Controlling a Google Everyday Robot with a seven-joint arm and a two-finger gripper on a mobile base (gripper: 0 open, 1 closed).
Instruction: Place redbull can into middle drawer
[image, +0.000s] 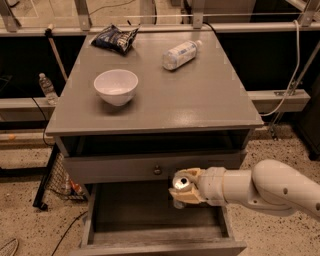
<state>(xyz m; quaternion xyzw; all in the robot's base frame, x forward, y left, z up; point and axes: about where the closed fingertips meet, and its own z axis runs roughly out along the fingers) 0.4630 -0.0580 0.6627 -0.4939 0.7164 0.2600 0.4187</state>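
Observation:
My gripper is shut on the redbull can, a slim silver can whose shiny pull-tab top faces up. It holds the can upright over the open middle drawer, a grey box with a plank floor pulled out below the table, towards its right half. The can's lower end hangs inside the drawer's opening; I cannot tell if it touches the floor. My white arm reaches in from the right.
The upper drawer front with a small knob stands just behind the can. On the tabletop are a white bowl, a lying clear plastic bottle and a dark chip bag. A wire basket stands left of the table.

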